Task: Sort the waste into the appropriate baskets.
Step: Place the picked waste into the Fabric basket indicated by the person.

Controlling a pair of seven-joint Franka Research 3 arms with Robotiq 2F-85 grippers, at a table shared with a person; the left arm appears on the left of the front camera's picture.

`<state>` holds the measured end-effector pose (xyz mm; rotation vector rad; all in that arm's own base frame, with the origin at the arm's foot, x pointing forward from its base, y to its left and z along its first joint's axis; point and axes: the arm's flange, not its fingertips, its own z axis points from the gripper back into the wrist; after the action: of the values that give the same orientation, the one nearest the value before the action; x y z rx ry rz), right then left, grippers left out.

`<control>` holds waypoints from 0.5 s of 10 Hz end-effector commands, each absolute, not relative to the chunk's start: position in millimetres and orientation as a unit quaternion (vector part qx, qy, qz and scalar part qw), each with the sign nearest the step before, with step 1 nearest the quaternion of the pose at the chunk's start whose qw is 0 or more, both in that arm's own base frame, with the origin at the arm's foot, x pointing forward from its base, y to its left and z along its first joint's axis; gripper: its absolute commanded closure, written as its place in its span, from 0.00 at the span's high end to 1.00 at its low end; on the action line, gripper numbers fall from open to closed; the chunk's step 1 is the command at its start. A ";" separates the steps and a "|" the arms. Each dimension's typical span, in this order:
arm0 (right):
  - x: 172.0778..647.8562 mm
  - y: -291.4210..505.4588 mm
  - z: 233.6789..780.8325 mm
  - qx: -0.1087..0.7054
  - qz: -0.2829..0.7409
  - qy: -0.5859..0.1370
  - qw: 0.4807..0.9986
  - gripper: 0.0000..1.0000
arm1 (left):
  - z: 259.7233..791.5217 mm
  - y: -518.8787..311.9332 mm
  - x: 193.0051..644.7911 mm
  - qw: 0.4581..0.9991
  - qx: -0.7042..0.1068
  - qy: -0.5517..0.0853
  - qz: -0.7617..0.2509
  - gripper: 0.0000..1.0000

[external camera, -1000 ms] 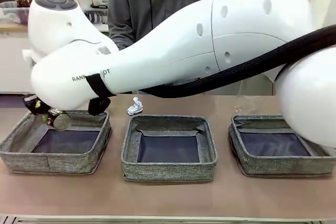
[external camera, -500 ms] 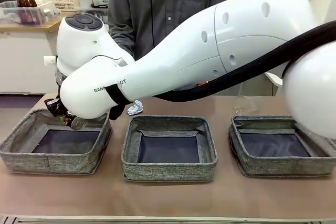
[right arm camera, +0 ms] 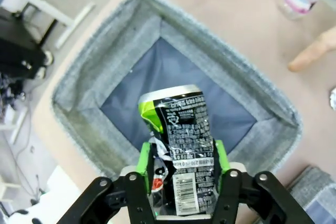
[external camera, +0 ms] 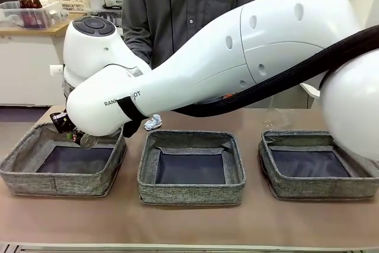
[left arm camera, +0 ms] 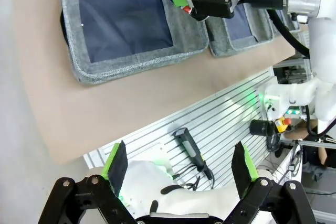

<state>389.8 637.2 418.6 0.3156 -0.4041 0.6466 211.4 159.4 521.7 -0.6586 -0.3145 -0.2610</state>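
My right pincer [right arm camera: 182, 157] clamped on dark drink can [right arm camera: 178, 119]; can's long axis runs along fingers; basket [right arm camera: 100, 61] directly beyond tips.

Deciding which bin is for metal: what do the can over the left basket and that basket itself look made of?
The dark drink can looks like thin metal, probably aluminium: glossy black-and-green print, silvery rim, creased wall. The basket seems grey woven fabric: heathered weave, soft low walls; its dark flat bottom may be smooth matte cloth.
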 end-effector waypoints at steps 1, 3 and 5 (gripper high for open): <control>384.3 627.3 418.8 0.148 0.317 -0.198 0.916 1.00 | 522.4 159.1 211.9 0.930 -0.312 -0.149 -0.122 1.00; 384.9 623.3 419.9 0.149 0.307 -0.203 0.918 1.00 | 522.4 159.1 211.9 0.930 -0.312 -0.149 -0.122 1.00; 383.8 619.1 421.0 0.154 0.304 -0.206 0.917 1.00 | 522.4 159.1 211.9 0.930 -0.312 -0.149 -0.122 1.00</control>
<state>392.7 630.9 420.9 0.3052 -0.4108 0.6379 211.4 159.4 521.7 -0.6584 -0.3142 -0.2608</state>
